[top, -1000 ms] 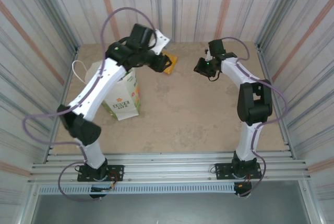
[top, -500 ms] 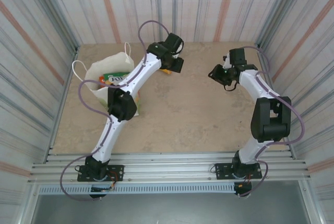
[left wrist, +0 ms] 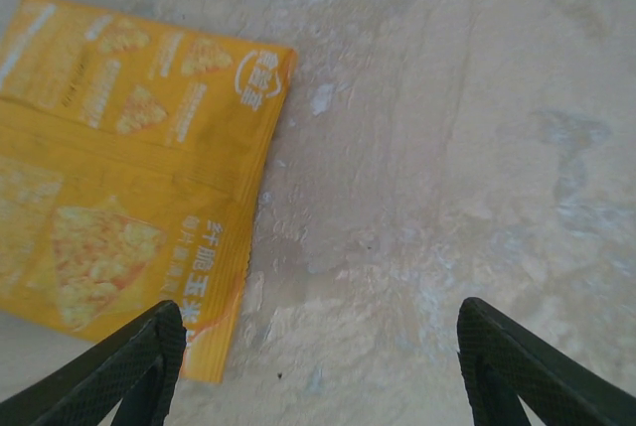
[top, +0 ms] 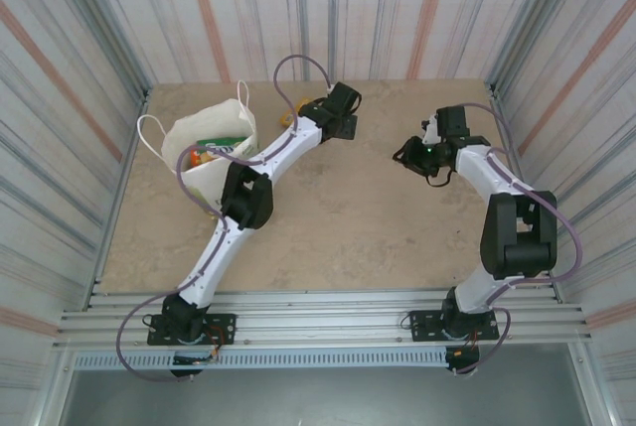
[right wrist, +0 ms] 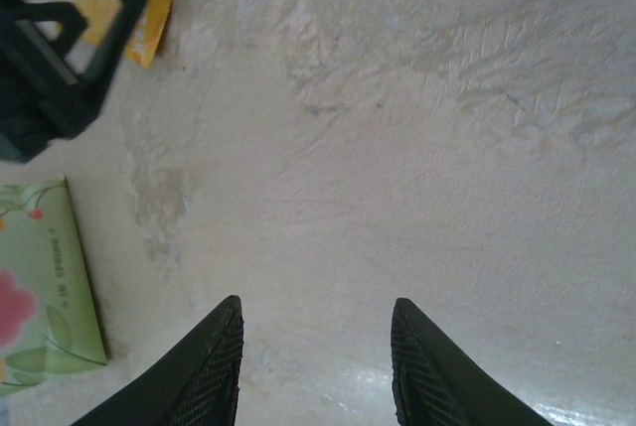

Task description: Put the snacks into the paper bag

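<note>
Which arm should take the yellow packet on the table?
Left. The left gripper hangs open by the packet, one finger over its corner. The right gripper is open too, but over bare table, farther off.

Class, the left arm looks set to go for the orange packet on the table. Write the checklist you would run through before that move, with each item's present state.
1. Left gripper open and empty: ok.
2. Orange packet lying flat on the table, nothing on it: ok.
3. Packet centred between that gripper's fingers: not ok; it lies off to one side, by one finger.
4. Paper bag upright, mouth open: ok.
5. Right gripper open, empty and apart from the left gripper: ok.
6. Room left in the bag: cannot tell.
</note>
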### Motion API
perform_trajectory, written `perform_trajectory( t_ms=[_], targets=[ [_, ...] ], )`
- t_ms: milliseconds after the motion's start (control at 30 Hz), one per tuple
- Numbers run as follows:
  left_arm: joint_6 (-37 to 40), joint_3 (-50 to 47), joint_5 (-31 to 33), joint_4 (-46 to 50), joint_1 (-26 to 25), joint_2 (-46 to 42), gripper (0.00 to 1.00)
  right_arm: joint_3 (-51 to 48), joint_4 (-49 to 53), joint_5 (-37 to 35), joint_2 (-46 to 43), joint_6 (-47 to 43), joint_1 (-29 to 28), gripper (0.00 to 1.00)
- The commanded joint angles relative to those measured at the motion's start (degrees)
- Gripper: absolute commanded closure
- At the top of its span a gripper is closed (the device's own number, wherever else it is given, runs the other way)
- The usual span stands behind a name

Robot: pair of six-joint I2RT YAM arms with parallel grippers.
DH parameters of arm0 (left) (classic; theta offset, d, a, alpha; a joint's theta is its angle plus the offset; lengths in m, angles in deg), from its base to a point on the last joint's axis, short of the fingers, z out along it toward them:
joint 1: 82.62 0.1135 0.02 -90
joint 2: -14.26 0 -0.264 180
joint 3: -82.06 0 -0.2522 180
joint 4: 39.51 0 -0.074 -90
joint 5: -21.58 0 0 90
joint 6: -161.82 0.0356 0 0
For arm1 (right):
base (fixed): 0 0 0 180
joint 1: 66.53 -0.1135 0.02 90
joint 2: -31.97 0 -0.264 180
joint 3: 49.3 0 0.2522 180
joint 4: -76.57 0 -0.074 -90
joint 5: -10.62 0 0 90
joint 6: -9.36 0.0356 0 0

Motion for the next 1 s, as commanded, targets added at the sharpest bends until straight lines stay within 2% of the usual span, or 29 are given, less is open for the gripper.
perform_trajectory(
  t_ms=[0,333,567,967],
  targets=[
    [-5.8,1.4,1.2,-2.0,1.3,0.7,0.24,-1.6,-0.2,1.1,-3.9,-0.7,0.3,0.58],
    [-6.5,0.4,-0.6,-6.7,3.8,2.2,0.24,-4.7,-1.0,0.8,-6.5,0.2,0.3,0.58],
    [-8.7,1.2,-3.9,-4.8,5.7,4.3,0.28,-4.3,-1.6,1.3,-5.5,0.8,0.3,0.59],
    [-11.6,1.7,-16.1,0.5,6.4,6.8,0.35,-3.5,-0.9,1.2,-4.5,0.8,0.3,0.59]
  ],
)
